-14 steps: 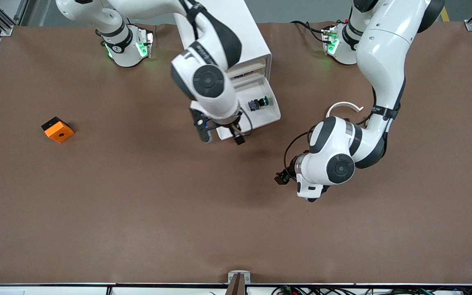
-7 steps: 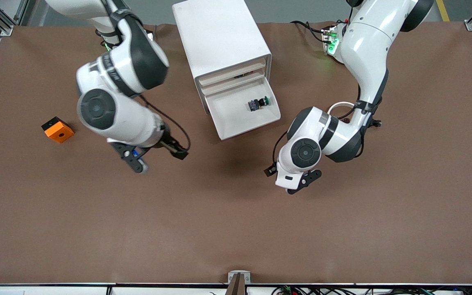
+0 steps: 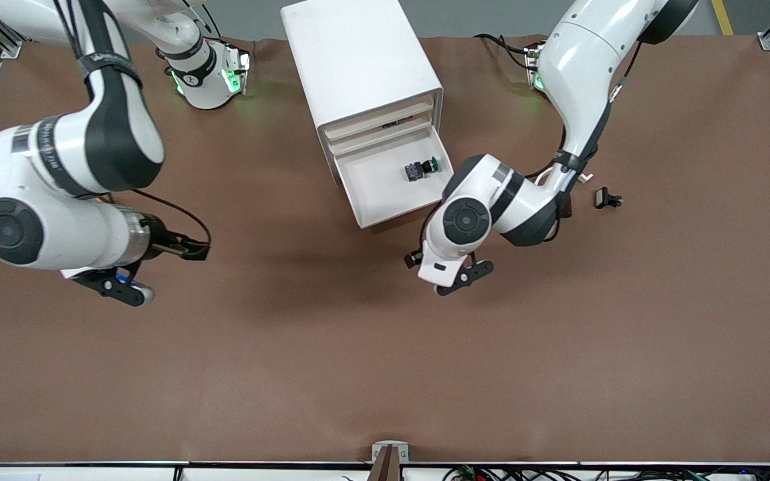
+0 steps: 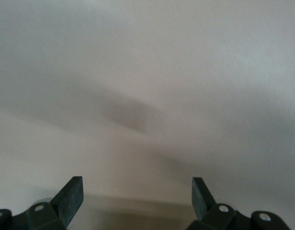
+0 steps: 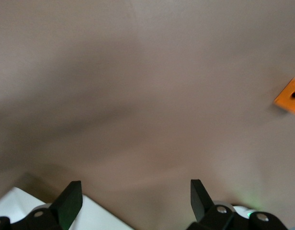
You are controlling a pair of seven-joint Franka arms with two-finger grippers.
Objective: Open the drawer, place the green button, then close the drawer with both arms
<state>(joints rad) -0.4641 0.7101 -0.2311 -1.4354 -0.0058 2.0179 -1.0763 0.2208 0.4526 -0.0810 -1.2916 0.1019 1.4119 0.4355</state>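
1. While the drawer [image 3: 395, 184] stands pulled out of the white cabinet [image 3: 361, 60], the button [image 3: 421, 168] already lies inside it, toward the left arm's end of the tray.
2. My left pincer [image 3: 448, 270] hangs over bare worktop [image 3: 385, 361] just in front of the drawer's front strip, its fingers spread wide and holding nothing.
3. My right pincer [image 3: 158, 270] hangs over the worktop toward the right arm's end, well apart from the cabinet, likewise spread and empty; that arm is swinging away from the cabinet.
4. As I judge it, closing is the step in hand: I should set a finger flat against the middle of the front strip and push straight along the runners, so the tray does not skew or jolt the button.
5. Room is generous in front of the drawer; a small black clip [image 3: 607, 198] lies well off toward the left arm's end, and the orange block [image 5: 290, 97] is nowhere near.
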